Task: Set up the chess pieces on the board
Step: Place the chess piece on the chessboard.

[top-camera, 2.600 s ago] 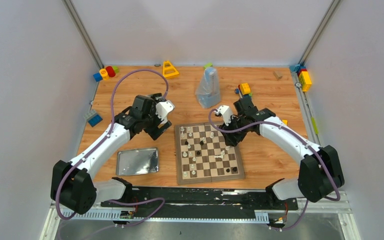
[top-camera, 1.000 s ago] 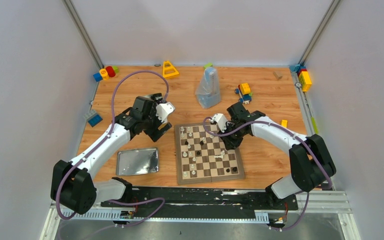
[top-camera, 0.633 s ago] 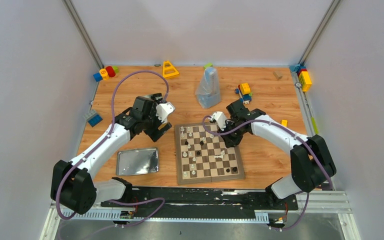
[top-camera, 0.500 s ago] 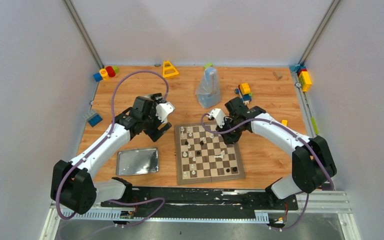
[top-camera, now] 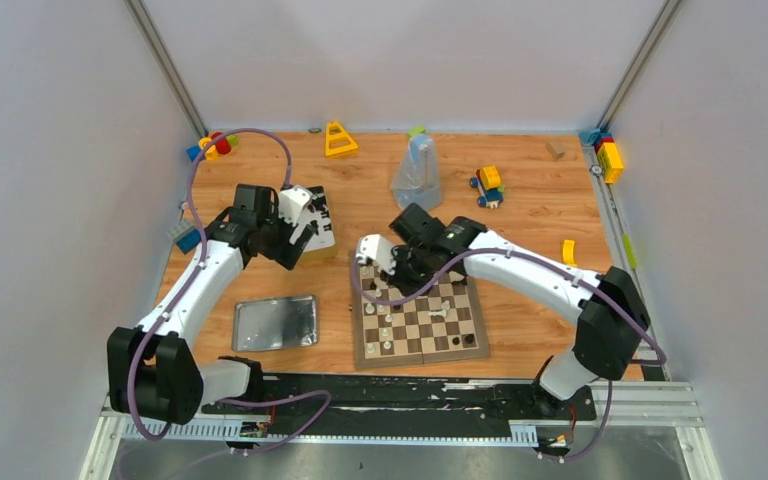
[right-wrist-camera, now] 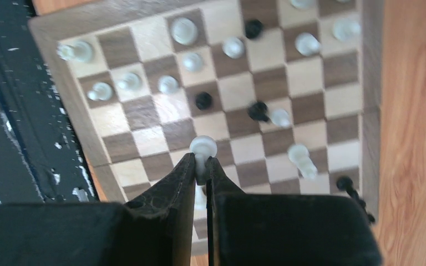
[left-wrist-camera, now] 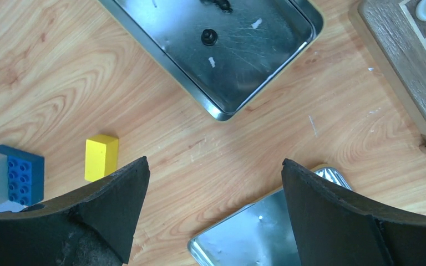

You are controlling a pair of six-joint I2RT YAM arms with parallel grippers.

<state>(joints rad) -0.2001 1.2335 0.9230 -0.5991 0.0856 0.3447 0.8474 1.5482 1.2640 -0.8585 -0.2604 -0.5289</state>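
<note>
The board [top-camera: 358,335] lies at the table's near middle, with several cream and black chess pieces scattered on its squares. My right gripper [top-camera: 400,268] hovers over the board's far-left part. In the right wrist view this gripper [right-wrist-camera: 202,164] is shut on a cream chess piece [right-wrist-camera: 203,147], lifted above the board [right-wrist-camera: 373,83]. One cream piece [right-wrist-camera: 304,158] lies on its side. My left gripper [top-camera: 305,232] is left of the board, and its jaws [left-wrist-camera: 215,160] are wide open and empty above bare wood. A silver tin [left-wrist-camera: 266,61] beyond them holds a black piece [left-wrist-camera: 209,37].
A flat silver tin part [top-camera: 275,322] lies near-left of the board, and one silver corner [left-wrist-camera: 255,238] shows between the left fingers. A yellow block [left-wrist-camera: 101,157] and a blue-grey block [left-wrist-camera: 8,174] lie close by. A clear bag [top-camera: 417,175] and toy blocks [top-camera: 488,182] stand behind the board.
The right arm has swung left from the board's right side to its far-left part, jaws closing on a cream piece. The left arm has pulled back and left, away from the board.
</note>
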